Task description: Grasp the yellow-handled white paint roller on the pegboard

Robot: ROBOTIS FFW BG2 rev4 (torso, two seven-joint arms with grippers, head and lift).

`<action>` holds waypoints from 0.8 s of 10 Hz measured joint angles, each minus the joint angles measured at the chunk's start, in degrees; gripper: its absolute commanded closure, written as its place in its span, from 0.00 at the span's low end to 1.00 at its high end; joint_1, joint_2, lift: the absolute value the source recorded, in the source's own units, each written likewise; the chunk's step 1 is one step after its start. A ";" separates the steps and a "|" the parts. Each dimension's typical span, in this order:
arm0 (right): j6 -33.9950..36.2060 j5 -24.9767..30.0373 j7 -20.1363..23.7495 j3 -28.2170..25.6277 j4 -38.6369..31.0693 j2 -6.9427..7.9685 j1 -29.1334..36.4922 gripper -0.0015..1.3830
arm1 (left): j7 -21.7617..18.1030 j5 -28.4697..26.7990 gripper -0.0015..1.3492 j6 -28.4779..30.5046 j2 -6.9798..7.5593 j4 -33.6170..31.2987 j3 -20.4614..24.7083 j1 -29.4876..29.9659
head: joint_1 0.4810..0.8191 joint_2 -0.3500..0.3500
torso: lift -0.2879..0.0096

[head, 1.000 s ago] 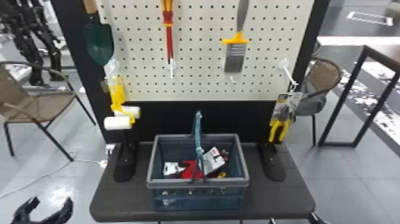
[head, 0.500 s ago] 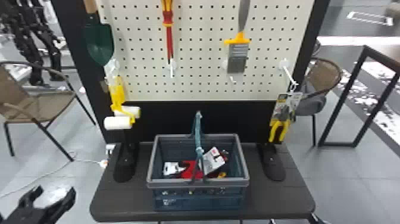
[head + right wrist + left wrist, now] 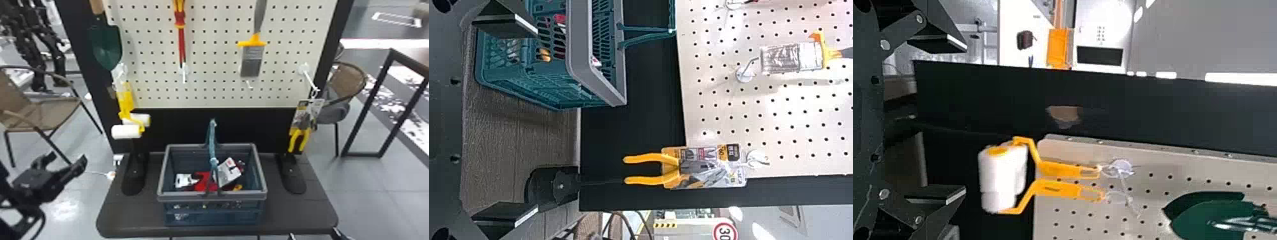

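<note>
Our left gripper [image 3: 62, 163], fingers spread apart, sits at eight o'clock in the head view, well apart from the paint roller [image 3: 129, 127] hanging at the pegboard's [image 3: 217, 63] seven o'clock corner. We judge the roller light and its white sleeve soft and free-spinning, so we'd pinch the stiff yellow handle. Our right gripper [image 3: 529, 120] is spread too.

White paint roller [image 3: 126, 103] (yellow-handled) on pegboard [image 3: 217, 91]

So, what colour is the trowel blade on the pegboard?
The trowel blade is dark green; head view.

Bright, even light; mild blur
</note>
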 measured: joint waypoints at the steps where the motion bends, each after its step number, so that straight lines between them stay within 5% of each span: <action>1: 0.00 0.03 0.00 0.00 0.07 0.13 -0.04 0.05 | -1.74 0.38 0.20 0.12 1.90 3.20 -0.37 -3.28 | 0.20 0.50 | 0.63; 5: 0.00 0.09 0.07 0.00 0.40 0.50 -0.35 0.05 | -8.59 3.52 0.19 0.00 10.22 18.05 -8.72 -14.45 | 0.20 0.50 | 0.63; 8: 0.00 0.09 0.08 0.00 0.78 0.62 -0.67 0.05 | -12.46 8.54 0.17 -1.02 13.28 26.51 -18.80 -21.83 | 0.20 0.50 | 0.63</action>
